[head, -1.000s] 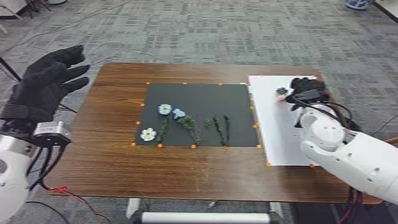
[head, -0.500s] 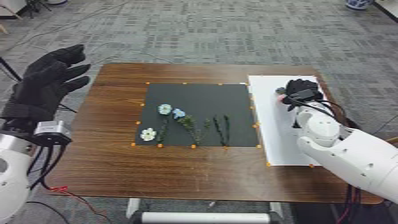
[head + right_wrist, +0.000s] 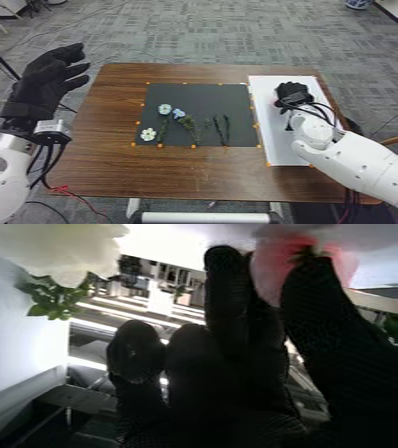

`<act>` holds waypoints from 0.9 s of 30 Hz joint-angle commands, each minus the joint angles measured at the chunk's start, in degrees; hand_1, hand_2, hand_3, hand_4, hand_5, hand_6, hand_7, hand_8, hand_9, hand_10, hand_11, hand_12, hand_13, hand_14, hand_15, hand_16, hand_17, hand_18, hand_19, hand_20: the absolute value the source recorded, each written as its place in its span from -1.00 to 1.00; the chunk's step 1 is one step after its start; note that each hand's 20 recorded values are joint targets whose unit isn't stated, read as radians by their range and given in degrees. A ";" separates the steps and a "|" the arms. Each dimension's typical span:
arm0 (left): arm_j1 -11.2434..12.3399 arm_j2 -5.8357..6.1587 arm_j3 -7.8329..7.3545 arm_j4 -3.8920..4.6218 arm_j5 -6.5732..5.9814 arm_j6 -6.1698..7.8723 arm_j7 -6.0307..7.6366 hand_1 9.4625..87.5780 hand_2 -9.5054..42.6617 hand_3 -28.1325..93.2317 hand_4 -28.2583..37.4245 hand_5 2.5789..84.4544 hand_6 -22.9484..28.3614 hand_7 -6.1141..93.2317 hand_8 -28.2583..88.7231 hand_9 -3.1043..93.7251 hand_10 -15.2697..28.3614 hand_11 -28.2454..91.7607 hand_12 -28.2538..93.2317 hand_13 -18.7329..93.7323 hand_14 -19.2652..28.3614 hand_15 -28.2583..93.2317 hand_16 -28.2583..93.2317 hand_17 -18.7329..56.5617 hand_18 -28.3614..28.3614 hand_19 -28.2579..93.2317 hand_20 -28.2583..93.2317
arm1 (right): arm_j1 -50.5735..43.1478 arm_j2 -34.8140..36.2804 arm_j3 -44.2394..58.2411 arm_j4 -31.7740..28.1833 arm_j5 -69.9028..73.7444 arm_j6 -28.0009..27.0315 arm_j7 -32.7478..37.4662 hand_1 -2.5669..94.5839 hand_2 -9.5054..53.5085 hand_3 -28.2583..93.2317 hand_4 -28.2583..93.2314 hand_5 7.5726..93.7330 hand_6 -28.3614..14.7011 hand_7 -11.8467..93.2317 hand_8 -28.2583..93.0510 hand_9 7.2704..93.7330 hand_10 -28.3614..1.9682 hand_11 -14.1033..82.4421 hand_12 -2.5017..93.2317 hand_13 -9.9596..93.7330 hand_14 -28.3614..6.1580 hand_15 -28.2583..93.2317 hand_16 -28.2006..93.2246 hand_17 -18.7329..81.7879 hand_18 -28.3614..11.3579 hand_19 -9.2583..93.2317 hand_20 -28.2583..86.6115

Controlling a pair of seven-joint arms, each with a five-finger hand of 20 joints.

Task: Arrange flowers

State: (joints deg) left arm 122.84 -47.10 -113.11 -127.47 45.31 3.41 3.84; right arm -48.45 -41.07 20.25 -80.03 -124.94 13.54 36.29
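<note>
Pink flower (image 3: 272, 268) in right hand (image 3: 292, 93)

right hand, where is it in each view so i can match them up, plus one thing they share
Head view: the right hand is over the far part of the white board, to the right of the dark mat.
Right wrist view: the right hand fills the middle, close up, with a pink flower pinched between finger and thumb.
Shared landmark: its black glove.
</note>
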 commanded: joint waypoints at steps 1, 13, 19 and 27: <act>0.65 -0.19 -1.13 -0.47 -0.09 0.69 -0.46 -0.59 -0.82 0.63 -0.92 -0.46 -0.01 -0.37 -0.71 -0.55 0.16 -0.17 -0.22 -0.49 0.37 0.15 -0.59 -0.78 0.73 0.15 -0.39 | 0.79 -0.35 -2.19 -2.18 -0.19 8.97 -1.94 0.05 -1.00 0.85 -1.00 0.46 0.47 0.11 -0.57 0.77 0.57 -0.37 -0.01 0.69 0.43 0.90 -0.04 0.30 -0.59 1.00 0.62; -1.61 0.87 0.19 0.19 -0.20 0.60 -0.86 -0.60 -0.82 0.64 -0.93 -0.46 -0.02 -0.36 -0.71 -0.55 0.17 -0.16 -0.22 -0.49 0.38 0.15 -0.59 -0.79 0.74 0.16 -0.40 | 6.68 -5.67 -5.88 -5.71 -3.52 15.93 -2.24 0.02 -1.00 0.92 -0.96 0.60 0.44 0.03 -0.57 0.87 0.55 -0.38 0.01 0.74 0.45 0.90 -0.03 0.35 -0.61 1.00 0.65; -0.81 1.02 -1.13 -0.19 -0.36 0.64 -1.17 -0.59 -0.82 0.64 -0.94 -0.45 -0.02 -0.36 -0.72 -0.55 0.17 -0.17 -0.22 -0.49 0.39 0.15 -0.59 -0.79 0.74 0.16 -0.40 | 6.72 -6.83 -6.31 -8.78 -2.63 11.86 -6.63 0.02 -1.00 0.91 -0.95 0.62 0.42 0.02 -0.55 0.88 0.51 -0.38 0.03 0.74 0.45 0.90 -0.02 0.36 -0.61 1.00 0.67; -4.73 4.08 -0.12 1.00 -0.60 -0.64 -2.20 -0.60 -0.82 0.64 -0.94 -0.45 -0.02 -0.36 -0.72 -0.54 0.17 -0.17 -0.22 -0.49 0.39 0.15 -0.59 -0.79 0.74 0.16 -0.40 | 17.76 -10.83 -20.96 -10.26 -1.95 10.26 -6.88 0.02 -1.00 0.91 -0.95 0.63 0.45 0.00 -0.57 0.89 0.51 -0.40 0.01 0.74 0.46 0.90 -0.01 0.36 -0.61 1.00 0.67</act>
State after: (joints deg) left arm 121.40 -45.47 -113.77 -127.26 45.26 3.44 2.74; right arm -39.31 -47.35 9.21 -88.13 -126.18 24.04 29.23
